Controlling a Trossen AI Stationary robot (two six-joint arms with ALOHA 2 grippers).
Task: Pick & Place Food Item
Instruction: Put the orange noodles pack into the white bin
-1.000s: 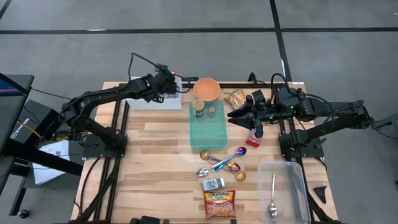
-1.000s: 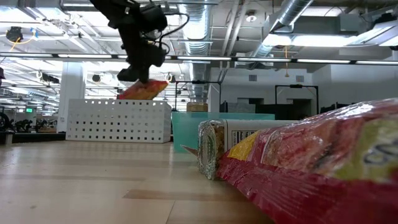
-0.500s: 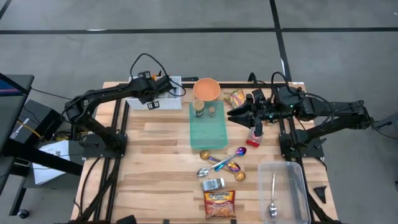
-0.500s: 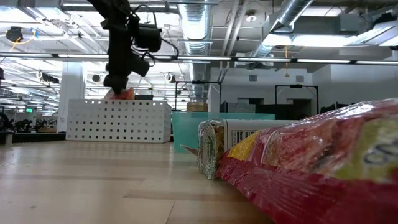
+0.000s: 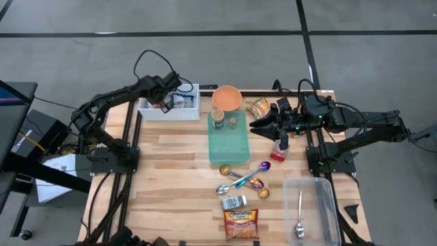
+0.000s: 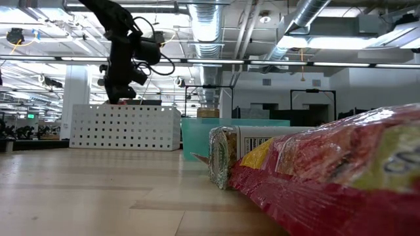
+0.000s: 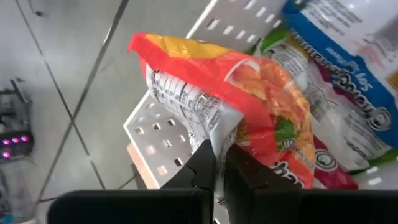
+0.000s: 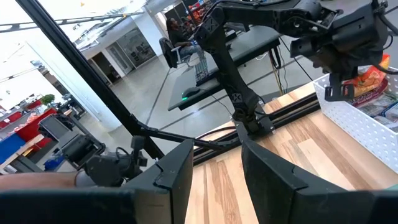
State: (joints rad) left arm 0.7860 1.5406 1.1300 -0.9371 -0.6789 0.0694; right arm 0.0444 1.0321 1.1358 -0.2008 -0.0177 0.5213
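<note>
My left gripper (image 5: 164,101) hangs over the white perforated basket (image 5: 179,113) at the table's far left, shut on a red and orange snack packet (image 7: 261,93). The packet dangles above the basket's wall (image 7: 155,143) and the blue-and-white packets (image 7: 348,37) lying inside. In the low view the gripper (image 6: 118,97) stands just above the basket's rim. My right gripper (image 5: 261,128) waits high over the table's right half, open, with nothing between its fingers (image 8: 174,177). My left gripper pinches the packet's silvery sealed edge (image 7: 214,134) between its two fingers (image 7: 202,168). The fingers slant down from above. The packet hangs clear of the table over the basket, tilted, its printed face turned sideways.
A green board (image 5: 229,137) with two small tins lies mid-table, an orange bowl (image 5: 227,98) behind it. Another packet (image 5: 259,107), coloured spoons (image 5: 246,179), a small tin (image 5: 234,202), a noodle packet (image 5: 241,224) and a clear tub (image 5: 311,205) holding a spoon are scattered about.
My left gripper has carried the packet toward the table's left edge and a little down, over the basket, rolling its wrist. The packet, first held flat above the basket, now hangs edge-on at the rim. My right gripper has kept still.
</note>
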